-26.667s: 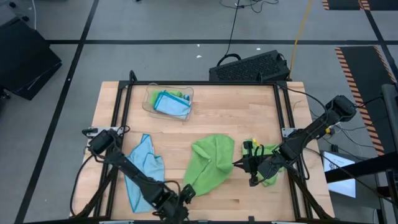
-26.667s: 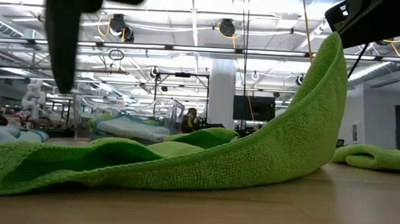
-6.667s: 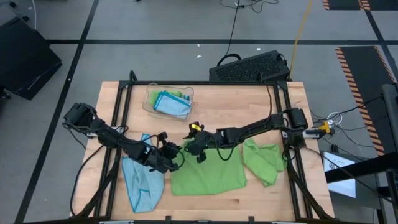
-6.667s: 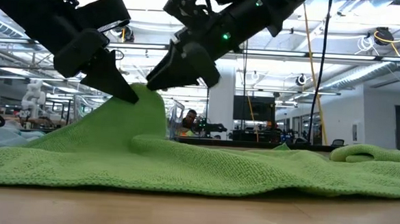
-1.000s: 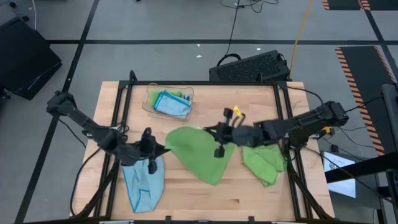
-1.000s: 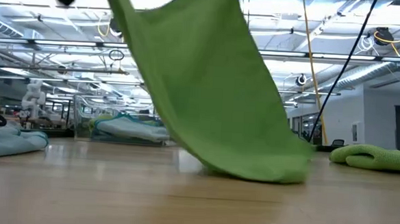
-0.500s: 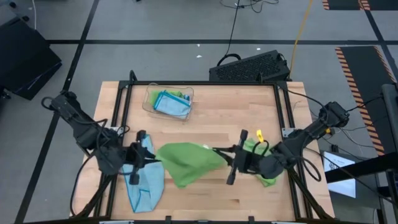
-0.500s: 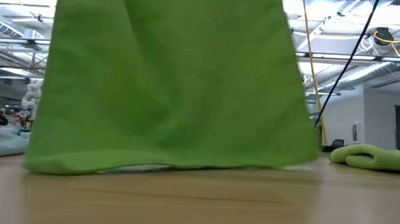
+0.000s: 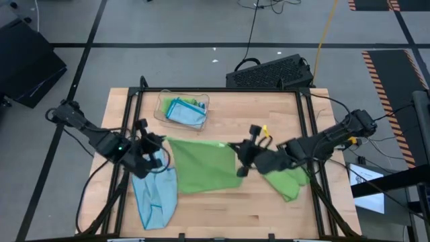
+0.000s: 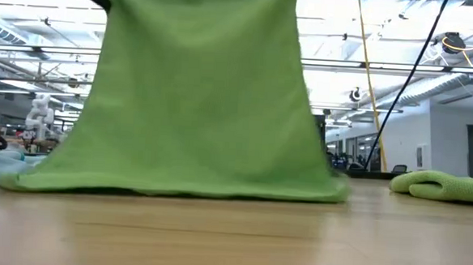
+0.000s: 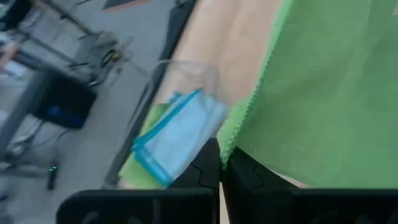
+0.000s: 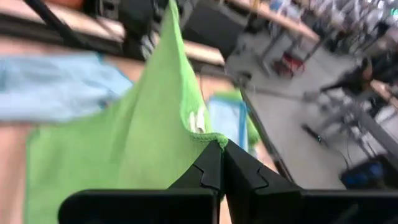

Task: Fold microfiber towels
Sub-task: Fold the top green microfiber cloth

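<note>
Green towel hangs stretched above the tabletop, its corners pinched by left claw and right claw.

free: bare table far right | blocked: tray, hanging green towel

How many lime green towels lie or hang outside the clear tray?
2: one green towel stretched between both shut grippers at the table's middle, one crumpled green towel near the right edge. Others may be hidden inside the tray.

No text, label, brand, number or sign can be read in any view.
</note>
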